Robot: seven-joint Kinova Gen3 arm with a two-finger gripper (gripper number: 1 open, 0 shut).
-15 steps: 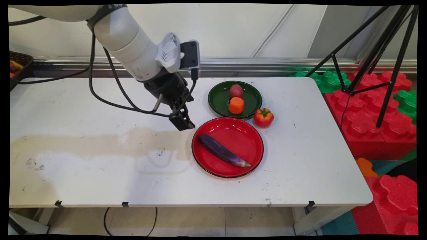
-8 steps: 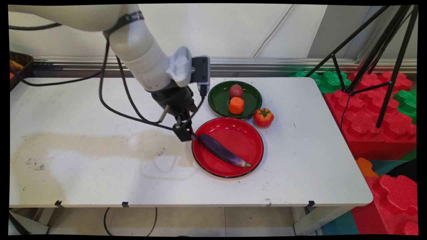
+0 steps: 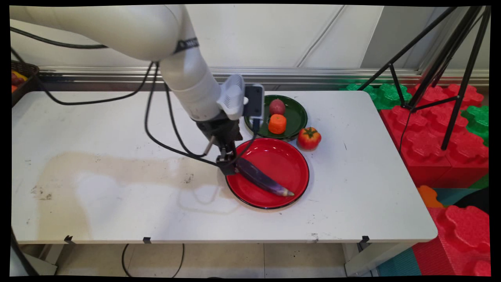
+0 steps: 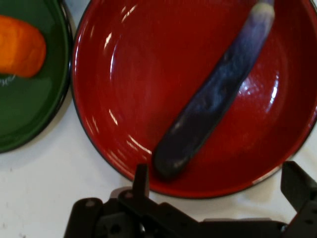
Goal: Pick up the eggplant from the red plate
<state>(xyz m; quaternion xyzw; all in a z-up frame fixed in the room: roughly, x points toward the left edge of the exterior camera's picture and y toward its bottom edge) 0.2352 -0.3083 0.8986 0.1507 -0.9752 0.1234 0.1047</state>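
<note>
My gripper (image 3: 228, 167) (image 4: 218, 193), fingers spread apart and empty, hangs over the red plate's (image 3: 287, 154) (image 4: 124, 89) rim at nine o'clock, beside the eggplant's (image 3: 260, 178) (image 4: 213, 99) blunt end. At one o'clock lies the green plate (image 3: 295, 113) (image 4: 29, 114) with an orange piece (image 3: 277, 123) (image 4: 20, 45); a tomato (image 3: 309, 138) sits just beside it.

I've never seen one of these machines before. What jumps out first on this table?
Most striking is the red plate near the table's middle, with a long purple eggplant lying slantwise in it. The gripper hangs over the plate's left rim at the eggplant's thick end, its black fingers spread wide. Behind stands a green plate holding an orange piece and a reddish fruit, with a tomato beside it on the table.
</note>
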